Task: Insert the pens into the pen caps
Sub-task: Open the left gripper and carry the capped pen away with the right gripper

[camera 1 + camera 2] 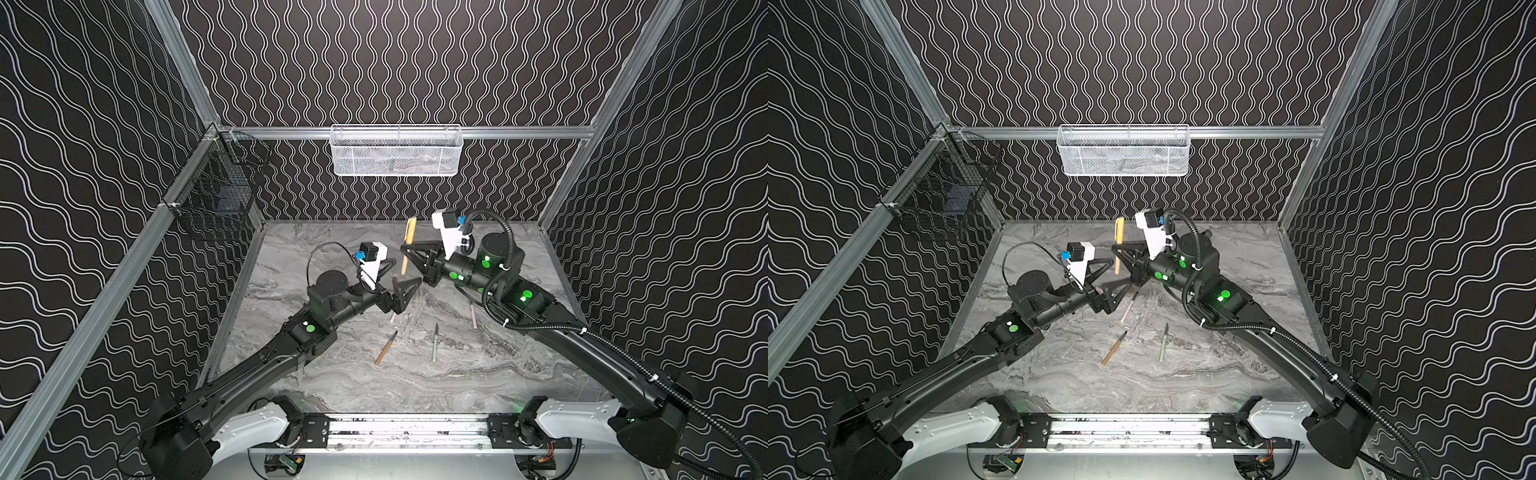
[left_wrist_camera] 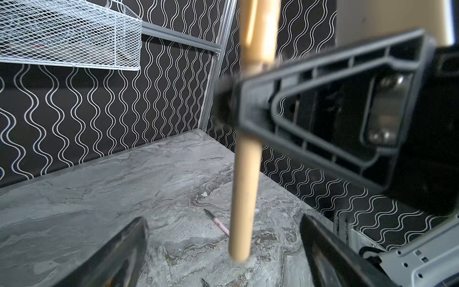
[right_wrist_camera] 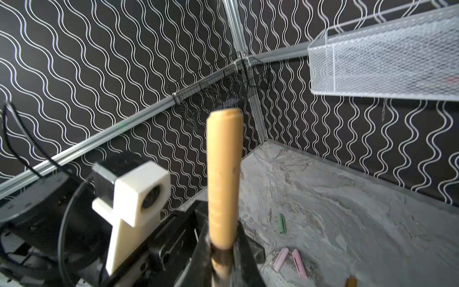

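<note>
Top views: my right gripper [image 1: 405, 248] clenches a tan-orange pen [image 1: 404, 264] upright above the table [image 1: 332, 386]; my left gripper [image 1: 407, 271] stands released around its lower end.
Left wrist: my spread fingers [image 2: 119, 253] flank the barrel without touching, a pink pen [image 2: 218, 223] lying beyond. Right wrist: its cap [image 3: 223, 169] looks seated, though blur hides the joint; a green cap [image 3: 282, 223] and two pink caps [image 3: 282, 258] lie on the table.

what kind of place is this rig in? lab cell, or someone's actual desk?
Most likely a purpose-built robot test cell, not a desk: an aluminium frame closes in wavy-patterned walls around a marble-print tabletop, and a left arm and right arm share one base rail.
</note>
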### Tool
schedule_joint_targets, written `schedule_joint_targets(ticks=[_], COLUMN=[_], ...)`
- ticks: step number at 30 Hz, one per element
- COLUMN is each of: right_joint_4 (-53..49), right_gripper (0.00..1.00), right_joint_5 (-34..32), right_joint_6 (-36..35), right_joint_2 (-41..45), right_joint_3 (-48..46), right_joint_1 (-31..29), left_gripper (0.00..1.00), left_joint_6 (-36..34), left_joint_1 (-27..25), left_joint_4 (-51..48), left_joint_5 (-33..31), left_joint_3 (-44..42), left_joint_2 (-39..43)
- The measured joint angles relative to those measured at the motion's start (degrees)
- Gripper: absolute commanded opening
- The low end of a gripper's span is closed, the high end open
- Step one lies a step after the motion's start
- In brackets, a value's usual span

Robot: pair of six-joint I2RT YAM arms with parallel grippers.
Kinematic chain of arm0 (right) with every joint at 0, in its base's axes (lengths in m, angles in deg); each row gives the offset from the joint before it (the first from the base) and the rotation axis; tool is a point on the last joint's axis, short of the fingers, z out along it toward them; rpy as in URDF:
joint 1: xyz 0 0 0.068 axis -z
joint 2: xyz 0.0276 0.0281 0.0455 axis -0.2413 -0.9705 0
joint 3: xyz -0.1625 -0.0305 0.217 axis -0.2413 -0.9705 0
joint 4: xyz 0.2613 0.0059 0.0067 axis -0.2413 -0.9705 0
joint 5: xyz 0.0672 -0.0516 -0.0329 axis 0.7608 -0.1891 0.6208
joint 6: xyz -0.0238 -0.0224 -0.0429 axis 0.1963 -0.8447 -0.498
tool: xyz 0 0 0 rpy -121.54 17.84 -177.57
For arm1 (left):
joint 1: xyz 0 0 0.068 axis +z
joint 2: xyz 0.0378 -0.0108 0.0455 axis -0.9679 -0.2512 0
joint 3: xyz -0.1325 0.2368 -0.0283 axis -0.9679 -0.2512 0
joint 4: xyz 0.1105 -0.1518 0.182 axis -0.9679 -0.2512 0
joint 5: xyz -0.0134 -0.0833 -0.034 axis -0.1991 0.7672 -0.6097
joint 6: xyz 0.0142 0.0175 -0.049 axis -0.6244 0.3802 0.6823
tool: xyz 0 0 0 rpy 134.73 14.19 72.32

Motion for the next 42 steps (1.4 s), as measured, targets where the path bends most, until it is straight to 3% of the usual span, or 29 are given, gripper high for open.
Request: schedule_joint_targets(ticks=[9, 18, 23, 37, 42], right_joint_4=[-0.4, -5.1, -10.0, -22.8, -26.1], right_gripper=[0.03, 0.04, 0.05, 0.08, 0.12], right_joint_5=[-6.4, -5.8, -3.3, 1.9, 2.7], right_joint_6=[0.1, 5.4, 6.5, 5.3, 4.9], right_joint_2=[-1.3, -5.9, -12.7, -43.1, -50.2], right_joint_3=[7.2, 2.3, 0.7, 13.4, 17.8], right_joint_1=[5.7, 18.3, 21.2, 22.0, 22.0], left_gripper=[0.99, 0.99, 0.98, 0.98, 0.98], left_joint_6=[1.7, 3.0, 3.0, 2.8, 2.7], left_joint_1=[0.0, 0.0, 0.0, 0.0, 0.0], left_joint_4=[-7.3, -13.3, -15.5, -17.9, -18.1], left_joint_5=[-9.6, -23.7, -27.5, -31.6, -32.0], left_joint_3=[3.0, 3.2, 3.5, 4.6, 4.6], left_joint_2=[0.5, 2.9, 2.8, 3.2, 3.2])
